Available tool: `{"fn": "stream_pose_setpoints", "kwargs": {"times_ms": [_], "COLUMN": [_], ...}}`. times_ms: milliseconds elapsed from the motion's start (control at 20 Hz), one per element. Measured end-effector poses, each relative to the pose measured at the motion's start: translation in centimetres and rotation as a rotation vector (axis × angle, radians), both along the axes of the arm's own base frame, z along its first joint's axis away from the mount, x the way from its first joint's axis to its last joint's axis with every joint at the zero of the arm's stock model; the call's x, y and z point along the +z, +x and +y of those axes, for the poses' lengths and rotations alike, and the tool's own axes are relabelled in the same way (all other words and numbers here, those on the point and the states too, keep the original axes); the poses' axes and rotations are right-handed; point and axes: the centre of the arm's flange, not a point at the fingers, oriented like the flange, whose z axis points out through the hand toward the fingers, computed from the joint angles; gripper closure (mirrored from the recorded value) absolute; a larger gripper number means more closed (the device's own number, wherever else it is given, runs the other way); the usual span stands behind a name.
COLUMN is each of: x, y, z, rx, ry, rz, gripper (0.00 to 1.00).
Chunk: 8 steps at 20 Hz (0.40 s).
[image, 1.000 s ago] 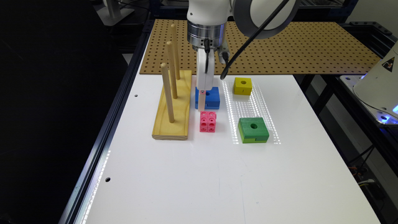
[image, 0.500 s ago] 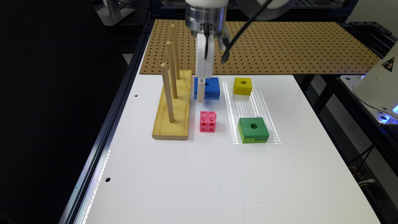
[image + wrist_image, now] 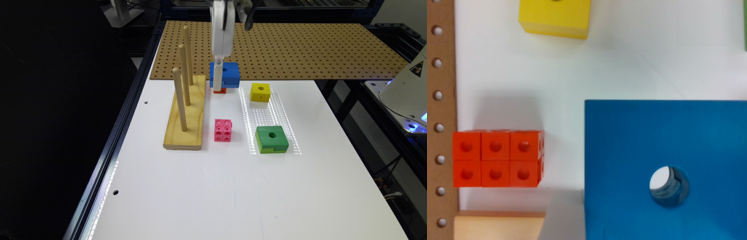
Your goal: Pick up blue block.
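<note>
Hanging off the surface (image 3: 217,193) at the claw (image 3: 218,87), near the far edge where the white top meets the brown pegboard (image 3: 300,50): the blue block (image 3: 230,75), level, round hole up, slot facing the near side. The claw is clenched on it. Seen from the wrist as a broad blue face (image 3: 662,165) close to the lens, white visible through its hole.

Directly below and a little toward the exterior view's left, an orange block (image 3: 221,91) resting on the surface, close beside the pegboard's edge (image 3: 439,100) and near the end of the wooden peg stand (image 3: 497,226).

To the exterior view's left, the peg stand (image 3: 186,113) with three upright pegs, close to the lifted block. To the exterior view's right, a yellow block (image 3: 260,92), apart from the blue one with a clear strip between. Nearer the camera, a pink block (image 3: 223,130) just beside the stand and a green block (image 3: 272,139) further right. Beyond those, wide bare white surface toward the near edge.
</note>
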Motion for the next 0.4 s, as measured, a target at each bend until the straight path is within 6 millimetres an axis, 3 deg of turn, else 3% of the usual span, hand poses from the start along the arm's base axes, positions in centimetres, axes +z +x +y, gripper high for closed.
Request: {"fn": "stream_pose_setpoints", "kwargs": {"times_ms": [200, 400], "x": [0.6, 4.0], "y": [0.0, -0.4], "z": [0.0, 0.0], "rx": [0.0, 0.001], "ry": [-0.001, -0.008], "rz": [-0.006, -0.013], "gripper": [1.0, 1.0]}}
